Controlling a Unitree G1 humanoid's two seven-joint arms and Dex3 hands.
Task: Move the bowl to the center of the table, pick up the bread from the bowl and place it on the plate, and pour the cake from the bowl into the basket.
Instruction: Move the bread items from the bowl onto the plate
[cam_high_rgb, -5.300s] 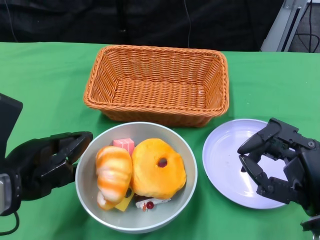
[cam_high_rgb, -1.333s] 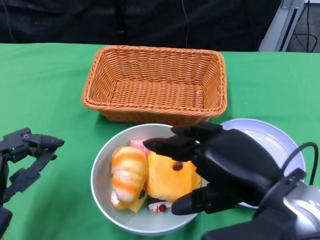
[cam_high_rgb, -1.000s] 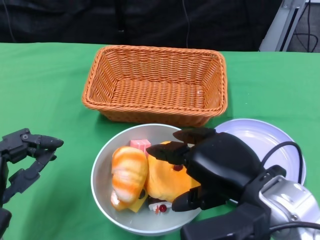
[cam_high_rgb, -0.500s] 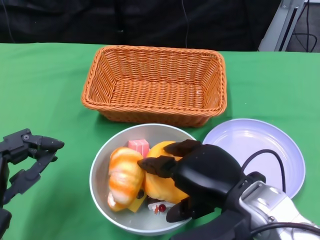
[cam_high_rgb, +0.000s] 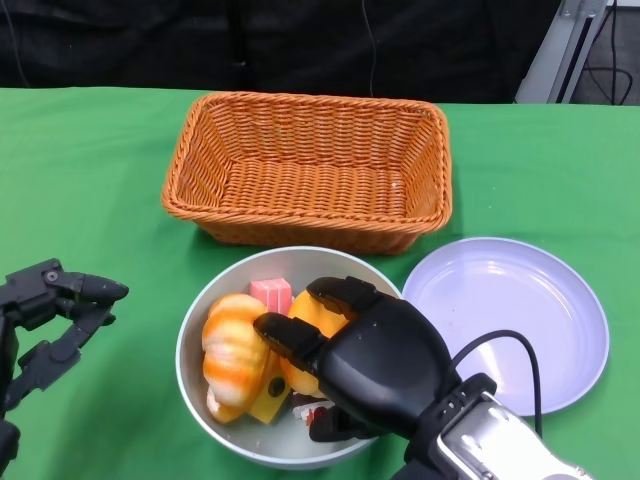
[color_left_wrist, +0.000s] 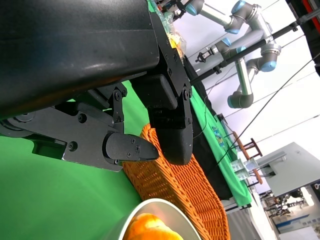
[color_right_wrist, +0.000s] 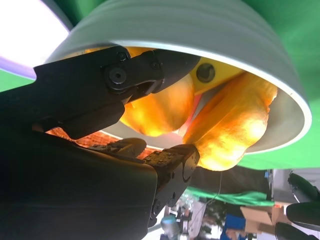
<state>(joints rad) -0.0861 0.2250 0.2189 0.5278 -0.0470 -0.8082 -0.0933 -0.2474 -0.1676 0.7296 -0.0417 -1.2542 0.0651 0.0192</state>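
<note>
I judge the bowl (cam_high_rgb: 200, 400) centered; my right robot hand (cam_high_rgb: 350, 360) is closing around the bread (cam_high_rgb: 310, 345), left robot hand (cam_high_rgb: 50, 320) closed and idle, plate (cam_high_rgb: 520, 320) and basket (cam_high_rgb: 310, 170) empty.

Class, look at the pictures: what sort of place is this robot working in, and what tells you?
Most likely a robotics lab set up for practice, not a kitchen. The table is draped in green cloth, the left wrist view shows industrial robot arms behind it, and black curtains back the scene.
</note>
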